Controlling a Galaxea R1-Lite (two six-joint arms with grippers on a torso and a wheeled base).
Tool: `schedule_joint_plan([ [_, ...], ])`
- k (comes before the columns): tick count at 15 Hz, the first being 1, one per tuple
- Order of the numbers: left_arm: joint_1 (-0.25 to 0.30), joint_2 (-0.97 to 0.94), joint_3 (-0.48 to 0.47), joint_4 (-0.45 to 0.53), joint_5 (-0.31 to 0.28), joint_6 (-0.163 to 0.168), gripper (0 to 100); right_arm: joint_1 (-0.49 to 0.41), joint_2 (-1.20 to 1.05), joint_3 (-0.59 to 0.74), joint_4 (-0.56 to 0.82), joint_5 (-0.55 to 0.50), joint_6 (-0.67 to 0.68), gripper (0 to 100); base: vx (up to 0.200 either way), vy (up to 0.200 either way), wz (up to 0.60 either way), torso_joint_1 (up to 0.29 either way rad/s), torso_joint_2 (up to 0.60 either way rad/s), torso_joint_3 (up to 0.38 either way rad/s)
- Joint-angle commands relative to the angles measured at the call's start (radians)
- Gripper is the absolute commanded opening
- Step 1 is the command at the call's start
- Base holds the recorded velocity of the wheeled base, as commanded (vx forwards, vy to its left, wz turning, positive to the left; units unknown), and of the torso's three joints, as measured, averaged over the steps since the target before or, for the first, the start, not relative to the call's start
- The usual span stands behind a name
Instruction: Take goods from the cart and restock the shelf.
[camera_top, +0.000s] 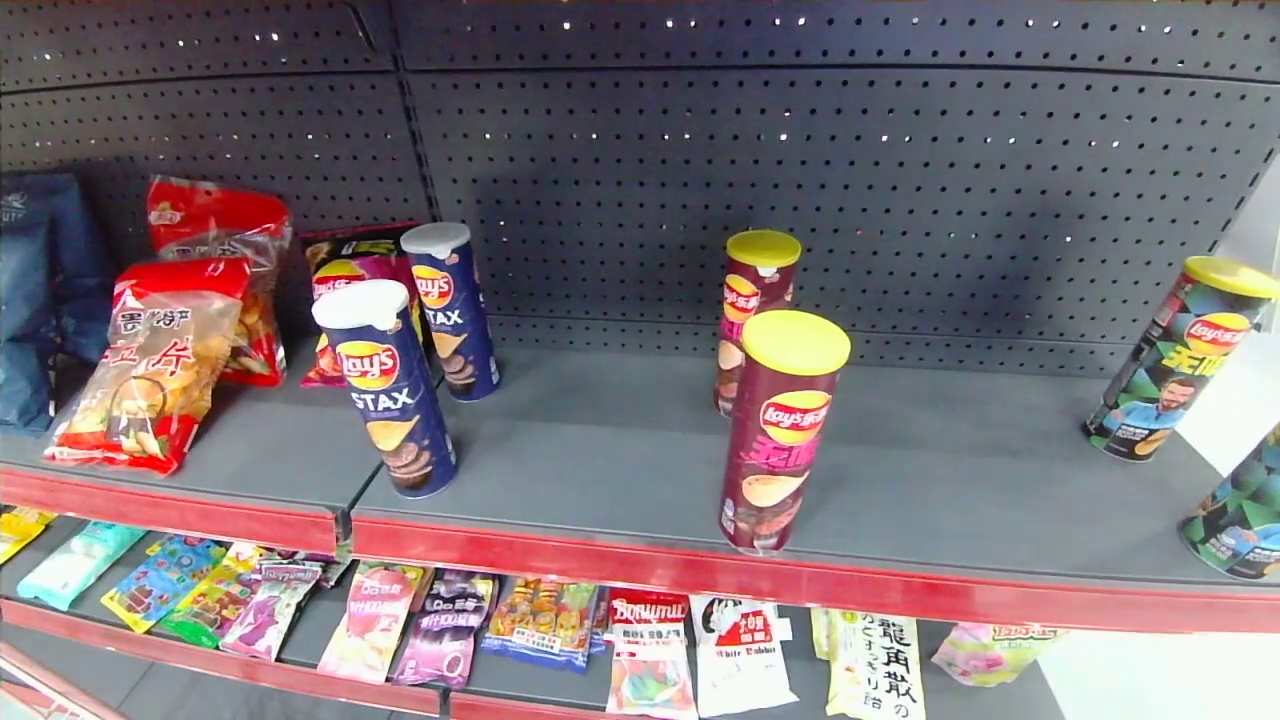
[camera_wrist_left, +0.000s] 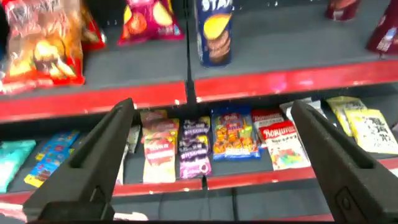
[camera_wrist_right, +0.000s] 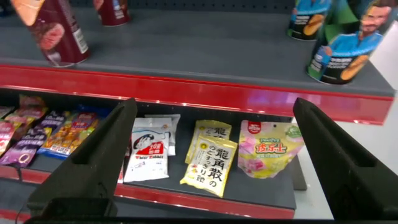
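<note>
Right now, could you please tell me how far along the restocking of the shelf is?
Done, apparently: the shelf holds two blue cans, two maroon cans and two green cans upright, with snack bags at the left. In hand: nothing; the left gripper and right gripper have their jaws open and empty. Left: probably more stock, since wide bare stretches separate the can groups.

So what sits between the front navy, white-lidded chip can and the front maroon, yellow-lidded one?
Nothing: the head view shows bare grey shelf between the front navy chip can and the front maroon can.
</note>
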Motion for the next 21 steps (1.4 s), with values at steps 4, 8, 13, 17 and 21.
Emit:
schedule_joint_plan([
  [4,0.002,-0.119,0.11,-0.048,0.025,-0.04,100,0.001,0.001,0.0,0.0,0.002,0.001,100,0.0,0.0,0.0,0.0,0.0,0.0],
  [8,0.025,-0.114,0.148,-0.048,0.211,-0.068,100,0.001,0.001,0.0,0.0,0.002,0.004,100,0.0,0.0,0.0,0.0,0.0,0.0],
  [13,0.27,-0.073,0.159,-0.002,0.195,-0.063,100,0.001,0.001,0.0,0.0,0.0,0.004,100,0.0,0.0,0.0,0.0,0.0,0.0],
  [17,0.203,-0.147,0.221,-0.087,-0.001,-0.134,100,0.001,0.001,0.0,0.0,0.0,0.006,100,0.0,0.0,0.0,0.0,0.0,0.0],
  [21,0.157,-0.211,0.221,-0.087,-0.047,-0.094,100,0.001,0.001,0.0,0.0,0.003,0.0,100,0.0,0.0,0.0,0.0,0.0,0.0],
])
